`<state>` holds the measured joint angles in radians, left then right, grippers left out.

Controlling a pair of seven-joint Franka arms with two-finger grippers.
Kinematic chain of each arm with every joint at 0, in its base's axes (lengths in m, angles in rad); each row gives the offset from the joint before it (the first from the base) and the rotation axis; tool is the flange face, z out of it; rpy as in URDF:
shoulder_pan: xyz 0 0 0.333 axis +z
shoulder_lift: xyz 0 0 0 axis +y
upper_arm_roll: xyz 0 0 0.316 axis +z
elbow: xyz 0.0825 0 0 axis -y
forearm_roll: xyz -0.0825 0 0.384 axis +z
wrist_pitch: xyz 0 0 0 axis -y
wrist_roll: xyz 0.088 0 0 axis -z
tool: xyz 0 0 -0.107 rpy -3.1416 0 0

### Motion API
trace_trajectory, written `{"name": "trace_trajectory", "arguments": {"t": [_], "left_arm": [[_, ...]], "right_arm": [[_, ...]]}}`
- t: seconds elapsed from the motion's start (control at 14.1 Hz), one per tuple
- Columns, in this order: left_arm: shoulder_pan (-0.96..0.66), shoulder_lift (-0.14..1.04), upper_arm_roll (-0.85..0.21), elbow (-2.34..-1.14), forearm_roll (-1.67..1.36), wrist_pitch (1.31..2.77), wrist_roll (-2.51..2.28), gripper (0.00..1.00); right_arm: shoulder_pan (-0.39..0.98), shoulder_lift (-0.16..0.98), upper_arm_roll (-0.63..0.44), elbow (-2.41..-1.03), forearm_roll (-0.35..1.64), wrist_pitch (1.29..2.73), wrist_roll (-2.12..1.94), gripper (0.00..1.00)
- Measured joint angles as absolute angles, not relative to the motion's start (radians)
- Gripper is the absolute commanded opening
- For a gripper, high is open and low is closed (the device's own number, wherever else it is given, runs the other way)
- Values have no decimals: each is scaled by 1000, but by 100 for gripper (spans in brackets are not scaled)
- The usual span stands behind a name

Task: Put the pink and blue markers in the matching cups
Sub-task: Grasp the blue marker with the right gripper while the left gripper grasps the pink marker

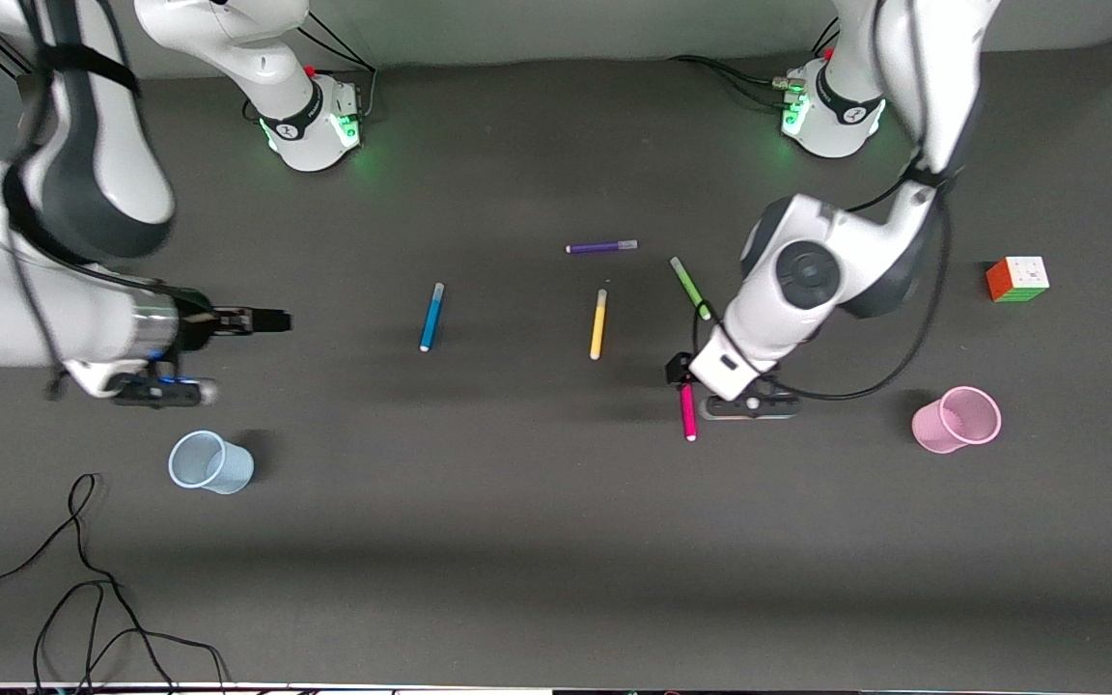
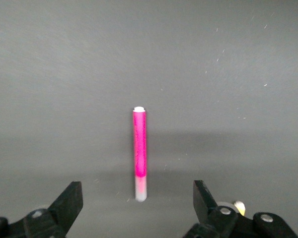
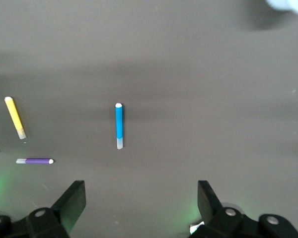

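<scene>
The pink marker (image 1: 688,412) lies on the table; in the left wrist view (image 2: 139,151) its pale cap end points at my gripper. My left gripper (image 1: 698,378) is open well above that cap end, its jaws (image 2: 138,198) wide on either side and not touching. The blue marker (image 1: 431,317) lies mid-table and shows in the right wrist view (image 3: 119,125). My right gripper (image 1: 268,319) is open and empty in the air, toward the right arm's end from the blue marker (image 3: 139,198). The pale blue cup (image 1: 211,462) and the pink cup (image 1: 958,419) stand upright at the two ends of the table.
A yellow pen (image 1: 598,324), a green pen (image 1: 690,287) and a purple pen (image 1: 601,247) lie between the two markers. A colour cube (image 1: 1017,279) sits farther from the camera than the pink cup. Black cables (image 1: 83,579) lie near the front edge.
</scene>
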<state>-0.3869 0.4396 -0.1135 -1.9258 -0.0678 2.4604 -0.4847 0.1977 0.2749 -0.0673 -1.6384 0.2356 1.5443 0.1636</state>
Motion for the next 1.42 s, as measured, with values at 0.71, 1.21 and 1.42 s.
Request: {"name": "trace_trajectory", "arguments": {"t": [0.71,1.21,1.42], "left_arm": [[-443,621,-109,-1936,-64,2651,-546,97],[-441,632,-93,-1930,30,2699,-546,38],[-441,631,-91,-1925,109,2703,-546,0]], "right_arm": [[320,522,-63,-1665,385,1709,258,99],[400,728,-61,-1681,396,1771,300,98],[422,747,-61,-1689,396,1772,339,94]]}}
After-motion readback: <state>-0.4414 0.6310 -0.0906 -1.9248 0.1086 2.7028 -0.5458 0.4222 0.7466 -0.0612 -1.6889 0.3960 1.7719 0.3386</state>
